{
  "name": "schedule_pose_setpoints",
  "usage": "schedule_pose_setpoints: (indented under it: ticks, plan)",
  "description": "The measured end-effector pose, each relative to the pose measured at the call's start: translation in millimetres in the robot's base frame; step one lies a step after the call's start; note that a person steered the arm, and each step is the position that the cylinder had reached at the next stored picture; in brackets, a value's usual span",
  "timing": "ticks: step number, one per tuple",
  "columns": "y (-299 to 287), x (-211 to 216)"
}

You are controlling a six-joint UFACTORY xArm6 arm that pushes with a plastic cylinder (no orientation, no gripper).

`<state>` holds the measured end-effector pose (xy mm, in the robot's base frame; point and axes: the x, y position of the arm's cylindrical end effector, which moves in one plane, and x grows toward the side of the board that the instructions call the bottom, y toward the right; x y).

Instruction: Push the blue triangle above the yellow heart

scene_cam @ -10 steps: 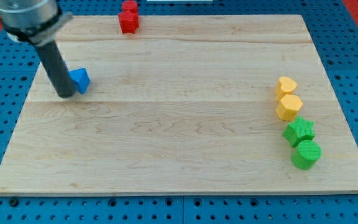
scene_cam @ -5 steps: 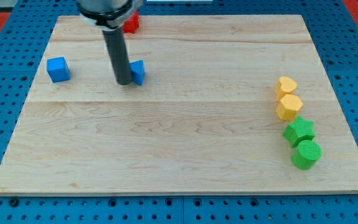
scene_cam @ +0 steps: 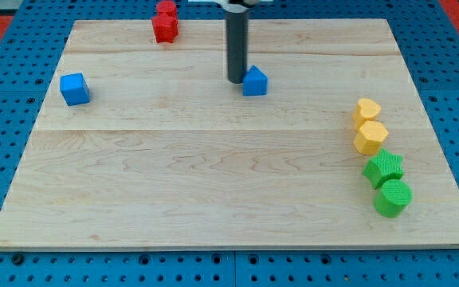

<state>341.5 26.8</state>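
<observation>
Nearest to the bottom edge of the tabletop (scene_cam: 213, 215), close to its bottom right corner, stands a green cylinder (scene_cam: 393, 198). Touching it from above is a green star-like block (scene_cam: 383, 168). Next along the right edge comes a yellow hexagon block (scene_cam: 370, 137), and the yellow heart (scene_cam: 366, 110) touches it from above.

Farther up, near the left edge, a blue cube (scene_cam: 75, 88) stands alone. The blue triangle (scene_cam: 254, 81) is in the upper middle of the tabletop, well apart from the yellow heart, to its left and a little higher. My tip (scene_cam: 237, 80) is just beside the triangle on its left side, seemingly touching it. There is no pincer on this arm, only the dark rod.

At the top edge, left of the middle, two red blocks (scene_cam: 165, 21) stand together; their shapes I cannot tell.
</observation>
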Motion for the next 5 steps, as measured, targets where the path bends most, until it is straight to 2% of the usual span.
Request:
schedule_pose_setpoints:
  ticks: [2,5]
  plan:
    - [63.5,22.4]
    - [81.0,38.9]
